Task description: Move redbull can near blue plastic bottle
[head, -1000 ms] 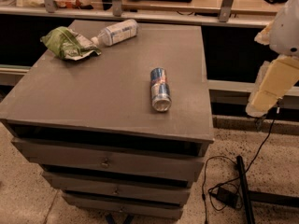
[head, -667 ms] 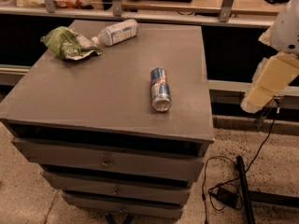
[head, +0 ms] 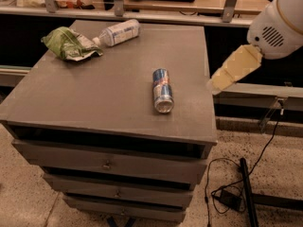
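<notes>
- Shifted leftward since a second ago, the gripper (head: 215,83) is seen hanging just off the right edge of the worktop (head: 85,98), with its tan tip about level with the redbull can (head: 162,91). Whether it is open or closed cannot be told.
- The redbull can is shown lying on its side right of the worktop's centre, its silver end turned toward the near edge, clear of the gripper.
- The blue plastic bottle (head: 118,32) is pictured on its side by the far edge, well apart from the can, with its white cap pointed left just beside a green snack bag (head: 70,44).
- Drawers (head: 109,164) are stacked beneath the worktop.
</notes>
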`<act>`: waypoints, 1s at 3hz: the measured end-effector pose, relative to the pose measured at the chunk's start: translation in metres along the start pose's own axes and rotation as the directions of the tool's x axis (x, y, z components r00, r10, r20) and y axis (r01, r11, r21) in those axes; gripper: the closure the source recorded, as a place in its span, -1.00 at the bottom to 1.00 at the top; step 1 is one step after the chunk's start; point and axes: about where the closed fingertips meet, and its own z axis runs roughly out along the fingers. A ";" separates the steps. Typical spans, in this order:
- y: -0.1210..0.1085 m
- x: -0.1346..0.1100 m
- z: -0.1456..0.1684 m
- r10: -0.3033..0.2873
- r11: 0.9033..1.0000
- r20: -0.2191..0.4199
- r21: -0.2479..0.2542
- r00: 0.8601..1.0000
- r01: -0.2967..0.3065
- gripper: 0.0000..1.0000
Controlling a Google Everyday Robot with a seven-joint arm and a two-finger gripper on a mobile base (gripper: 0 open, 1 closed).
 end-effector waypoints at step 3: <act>-0.002 -0.022 0.022 0.198 0.979 -0.002 0.042 0.980 -0.197 -1.00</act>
